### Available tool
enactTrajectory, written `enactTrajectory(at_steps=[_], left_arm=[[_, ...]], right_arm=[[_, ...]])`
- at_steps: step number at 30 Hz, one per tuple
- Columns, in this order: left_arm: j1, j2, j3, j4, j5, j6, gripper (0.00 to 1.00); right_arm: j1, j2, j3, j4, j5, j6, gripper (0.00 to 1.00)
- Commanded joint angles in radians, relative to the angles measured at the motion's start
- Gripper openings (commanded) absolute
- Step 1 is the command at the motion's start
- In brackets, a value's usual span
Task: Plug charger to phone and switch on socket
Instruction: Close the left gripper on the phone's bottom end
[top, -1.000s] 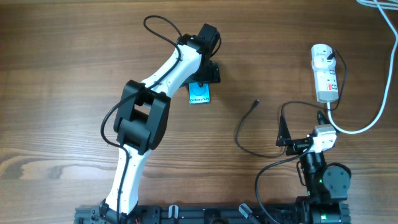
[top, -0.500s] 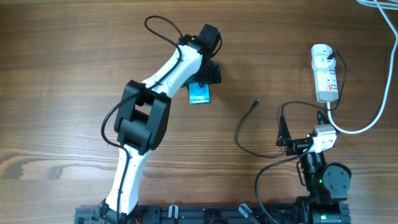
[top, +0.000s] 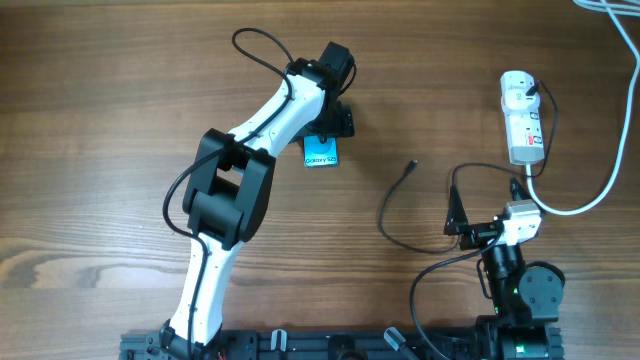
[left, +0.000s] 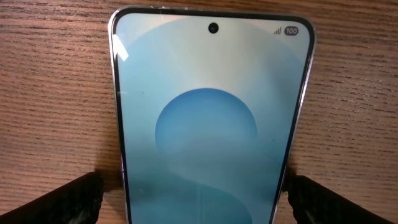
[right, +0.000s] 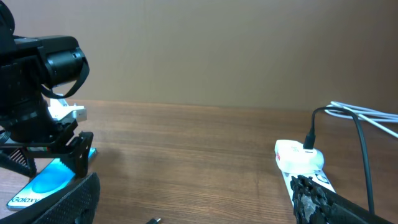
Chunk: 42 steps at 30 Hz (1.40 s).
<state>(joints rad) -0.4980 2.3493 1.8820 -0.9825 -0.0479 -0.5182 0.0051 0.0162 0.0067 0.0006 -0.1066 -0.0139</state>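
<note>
Phone, flat cyan-screened smartphone (left: 211, 93), face-up: you are straddling it with left gripper (left: 196, 199), fingers spread, not yet gripping it, while right gripper (right: 199, 205) is hovering spread-fingered near thin black charger cable (top: 410, 167).

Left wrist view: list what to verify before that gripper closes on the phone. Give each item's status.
1. left gripper open, one finger on each side of the phone: ok.
2. phone flat on the table, screen up: ok.
3. charger tip in the phone: not ok; it lies loose on the table, apart from the phone.
4. black plug seated in the socket: ok.
5. right gripper open and empty: ok.
6. socket switched on: cannot tell.
</note>
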Motion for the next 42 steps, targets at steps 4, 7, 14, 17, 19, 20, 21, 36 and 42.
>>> enactTrajectory(at_steps=[4, 7, 14, 17, 19, 20, 21, 36, 42], left_arm=[[-0.003, -0.006, -0.026, 0.003, 0.014, -0.014, 1.00], [-0.003, -0.006, -0.026, 0.003, 0.014, -0.014, 1.00], [-0.004, -0.006, -0.026, 0.003, 0.014, -0.014, 0.98], [-0.004, -0.006, -0.026, 0.003, 0.014, -0.014, 0.96], [-0.004, -0.006, -0.026, 0.003, 0.014, -0.014, 0.94], [-0.004, -0.006, -0.026, 0.003, 0.014, -0.014, 0.93], [-0.004, -0.006, -0.026, 0.003, 0.014, -0.014, 0.91], [-0.003, -0.006, -0.026, -0.001, 0.014, -0.014, 0.70], [-0.003, -0.022, -0.026, -0.010, 0.014, -0.014, 0.70]], right_arm=[[0.004, -0.008, -0.001, 0.004, 0.014, -0.012, 1.00], [0.004, -0.007, -0.001, 0.004, 0.014, -0.012, 1.00], [0.004, -0.007, -0.001, 0.004, 0.014, -0.012, 1.00], [0.004, -0.006, -0.001, 0.004, 0.014, -0.012, 1.00], [0.004, -0.006, -0.001, 0.004, 0.014, -0.012, 1.00], [0.004, -0.006, -0.001, 0.004, 0.014, -0.012, 0.99], [0.004, -0.006, -0.001, 0.004, 0.014, -0.012, 1.00], [0.004, -0.006, -0.001, 0.004, 0.014, -0.012, 1.00], [0.004, -0.006, -0.001, 0.004, 0.014, -0.012, 1.00]])
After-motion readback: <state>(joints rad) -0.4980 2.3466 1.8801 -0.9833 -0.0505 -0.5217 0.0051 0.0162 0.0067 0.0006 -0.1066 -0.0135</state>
